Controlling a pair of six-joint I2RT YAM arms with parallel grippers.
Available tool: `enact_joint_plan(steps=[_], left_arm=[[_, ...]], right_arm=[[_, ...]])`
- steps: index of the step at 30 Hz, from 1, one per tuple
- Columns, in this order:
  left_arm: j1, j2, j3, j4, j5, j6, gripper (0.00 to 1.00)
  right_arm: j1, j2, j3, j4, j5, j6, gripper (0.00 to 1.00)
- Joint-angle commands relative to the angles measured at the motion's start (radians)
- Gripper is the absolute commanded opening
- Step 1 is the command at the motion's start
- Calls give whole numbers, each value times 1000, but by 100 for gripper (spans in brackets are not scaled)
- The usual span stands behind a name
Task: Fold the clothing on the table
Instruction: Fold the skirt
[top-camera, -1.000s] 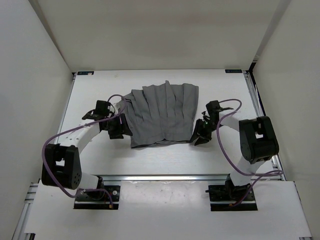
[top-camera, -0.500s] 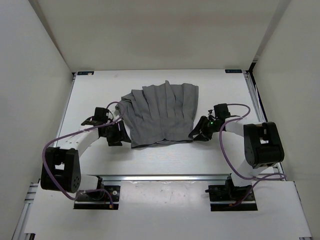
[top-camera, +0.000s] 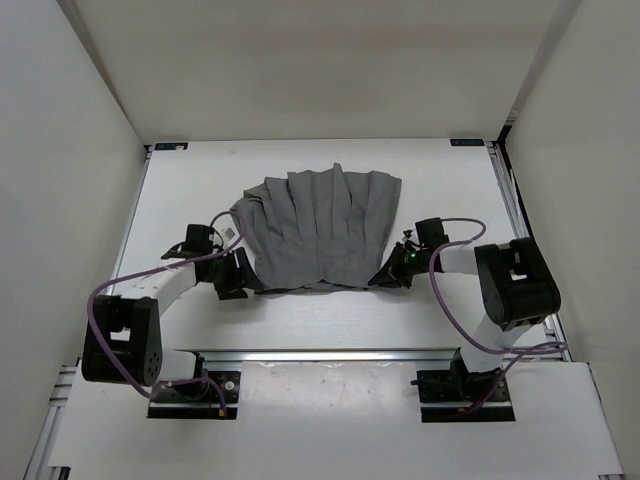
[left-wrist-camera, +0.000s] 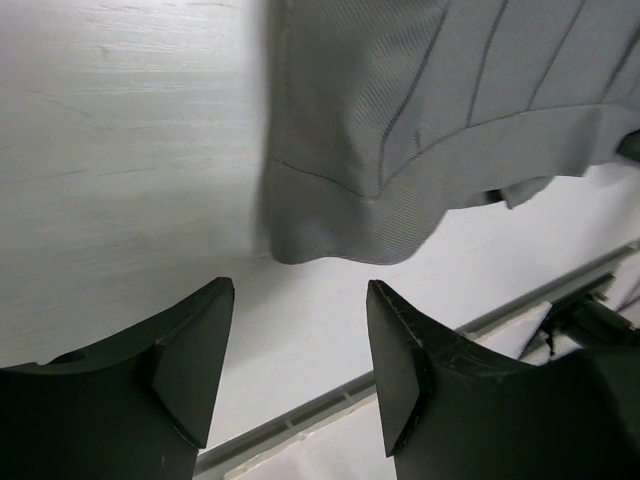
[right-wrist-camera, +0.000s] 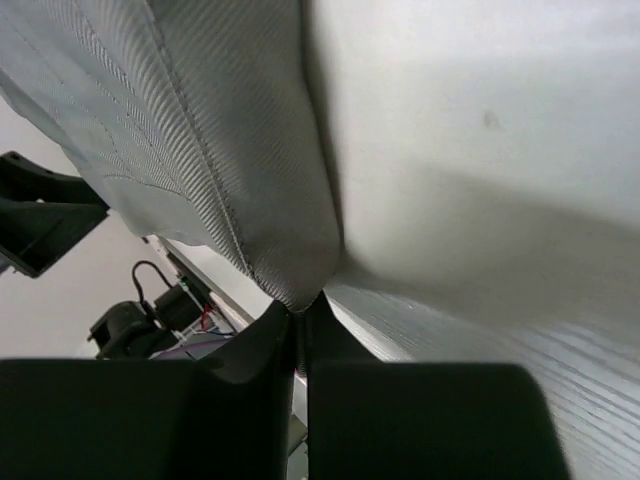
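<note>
On the table (top-camera: 180, 190), the right hand (top-camera: 386, 279) pinches the clothing (top-camera: 320, 225) while the left hand (top-camera: 238, 280) gapes beside its hem.

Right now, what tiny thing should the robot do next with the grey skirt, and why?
Probably slide the left gripper forward and close it on the near left corner of the clothing. Its jaws stand open just short of that hem, while the right gripper is pinched shut on the other near corner.

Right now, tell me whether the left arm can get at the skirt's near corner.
Probably yes: the left pincer stands open just short of the clothing corner, with only bare table between.
</note>
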Motion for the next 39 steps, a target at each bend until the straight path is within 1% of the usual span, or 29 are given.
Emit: enact_joint_plan(steps=[1,2,3,5,6,10,14,19,22,23,24,25,26,27,28,29,32,35,36,37,39], left_arm=[[26,-38,-41,93,105,-40,67],[34,-37,-52,117,154,-76,67],[37,-35,-93,172,172,-96,68],[59,-28,-150,286,250,-168,69],[60,-34,-158,306,261,-182,70],[63,-21,-179,318,219,-167,69],[62,3,-215,426,213,-215,69],[46,25,-228,455,178,-238,68],[27,46,-256,535,175,-261,65],[8,54,-255,535,169,-268,62],[2,64,-259,555,163,-261,52],[-13,66,-253,556,161,-259,46],[-29,77,-253,555,135,-247,30],[-33,84,-248,538,127,-236,10],[-27,83,-230,508,106,-229,2],[-21,83,-221,504,106,-219,0],[-1,63,-147,435,152,-177,0],[1,25,45,261,149,-106,0],[0,19,73,219,158,-92,0],[0,11,118,216,153,-88,0],[5,-9,153,200,164,-92,0]], right_arm=[[-2,-26,-32,-7,-4,10,1],[-15,-39,-43,-8,9,7,0],[-23,-52,-52,-16,1,9,0],[-52,-80,-68,-2,-5,15,0],[-54,-88,-81,-5,-4,7,0],[-65,-99,-88,-10,-17,9,0],[-51,-88,-88,13,-36,21,0],[-31,-85,-74,3,-42,20,0],[-20,-99,-68,3,-43,23,0],[-20,-102,-72,-2,-40,23,0],[-19,-100,-71,-5,-39,26,0],[-18,-111,-72,-4,-43,24,0],[-15,-117,-72,-4,-45,29,0],[-21,-123,-82,-10,-45,29,0],[-19,-126,-79,-7,-48,29,0],[-15,-146,-85,-11,-47,26,0],[-29,-195,-66,-68,-22,1,0],[-49,-247,10,-216,65,-72,0],[-72,-266,26,-237,79,-91,0],[-77,-278,46,-281,102,-114,0],[-123,-289,73,-310,118,-146,0]])
